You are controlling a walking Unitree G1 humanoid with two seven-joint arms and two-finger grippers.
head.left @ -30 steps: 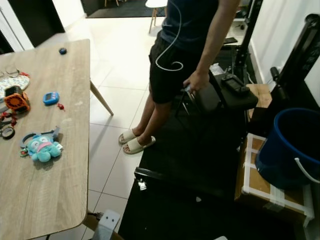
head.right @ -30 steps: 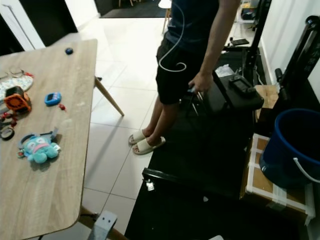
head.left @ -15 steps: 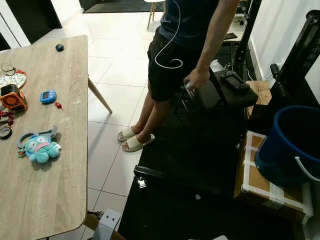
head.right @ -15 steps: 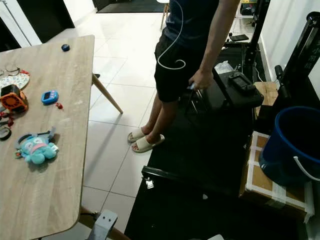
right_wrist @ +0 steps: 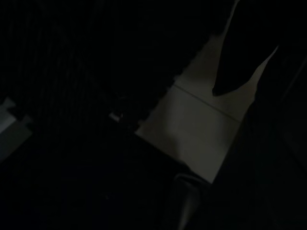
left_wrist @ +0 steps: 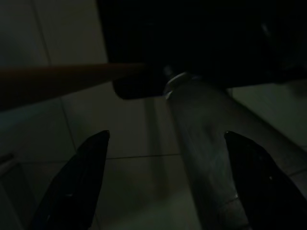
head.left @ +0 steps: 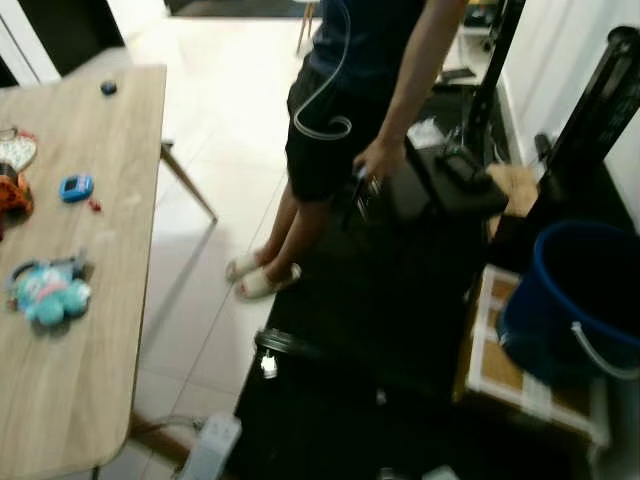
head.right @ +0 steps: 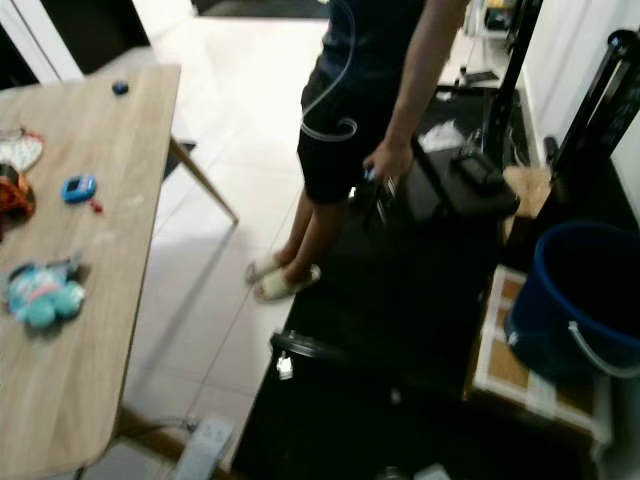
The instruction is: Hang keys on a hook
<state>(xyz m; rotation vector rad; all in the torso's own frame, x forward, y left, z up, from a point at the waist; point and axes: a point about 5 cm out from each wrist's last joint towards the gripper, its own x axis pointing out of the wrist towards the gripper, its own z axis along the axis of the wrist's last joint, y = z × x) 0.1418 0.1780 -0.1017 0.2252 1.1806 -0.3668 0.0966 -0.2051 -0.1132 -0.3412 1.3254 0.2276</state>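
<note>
Two stereo head views, both motion-blurred, give the overall scene. A wooden table [head.left: 90, 400] takes up the left side. At its left edge lies an orange object [head.left: 10, 192], with a small blue device [head.left: 74, 187] just beside it toward the middle of the surface. A small dark knob [head.left: 108, 88] sits near the far right corner. The teal plush keychain [head.left: 48, 292] lies flat near the left edge, well apart from the near edge. The blur hides whether any keys hang from it. A white power strip [head.left: 212, 445] lies on the tile floor below the near right corner of the table.

A person [head.left: 350, 60] in dark clothing and pale sandals [head.left: 258, 280] stands at the centre, at the edge of a black mat [head.left: 350, 400]. A white cable [head.left: 320, 100] loops down the front of the torso. The person's hand [head.left: 378, 160] holds a small shiny object. A blue bucket [head.left: 580, 300] with a white handle stands at the right, on a taped cardboard box [head.left: 500, 365].

The left gripper [left_wrist: 165, 134] hangs low over the tile floor, with fingers [left_wrist: 72, 187] spread wide and nothing between them. A brown wooden leg [left_wrist: 57, 81] and a grey metal tube [left_wrist: 211, 124] lie ahead of it.

The right gripper [right_wrist: 249, 91] hangs in deep shade over pale tile and black mat. Its state cannot be told.
</note>
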